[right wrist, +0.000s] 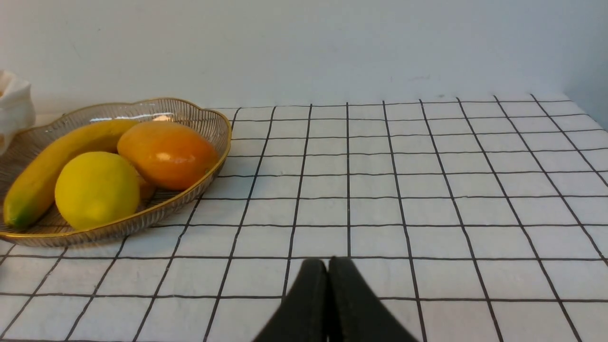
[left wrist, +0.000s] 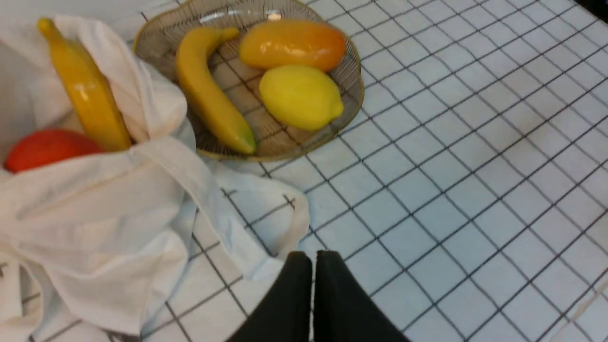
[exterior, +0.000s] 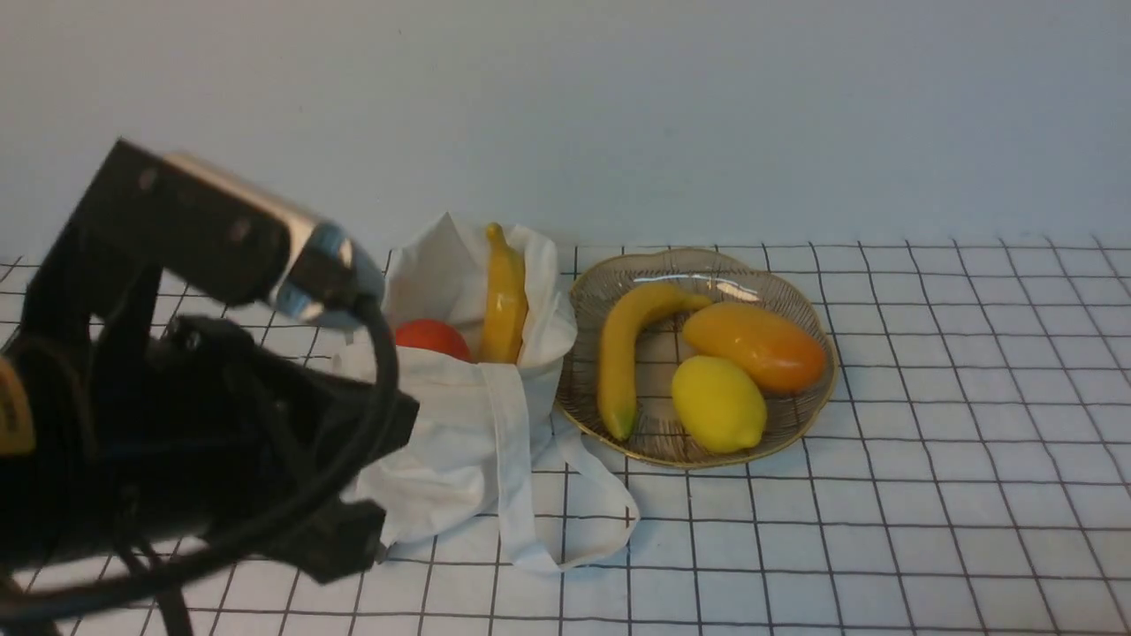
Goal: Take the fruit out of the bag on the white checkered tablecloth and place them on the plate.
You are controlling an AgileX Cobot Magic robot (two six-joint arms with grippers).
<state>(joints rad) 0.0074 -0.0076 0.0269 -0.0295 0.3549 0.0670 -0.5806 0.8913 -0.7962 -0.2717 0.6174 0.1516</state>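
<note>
A long green-tipped banana (exterior: 617, 353) curves beside an oblong orange mango (exterior: 755, 347), a plain pale wall (exterior: 707, 106) behind.

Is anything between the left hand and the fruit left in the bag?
Yes: the front cloth wall of the bag lies between the shut left hand and the red-orange fruit and stubby banana. Both poke out of the open top, uncovered from above.

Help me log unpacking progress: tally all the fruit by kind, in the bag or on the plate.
Bananas: 2, a stubby banana in the bag, a long green-tipped banana on the plate
Lemon: 1, on the plate
Mango: 1, on the plate
Round red-orange fruit: 1, in the bag
Total: 5
</note>
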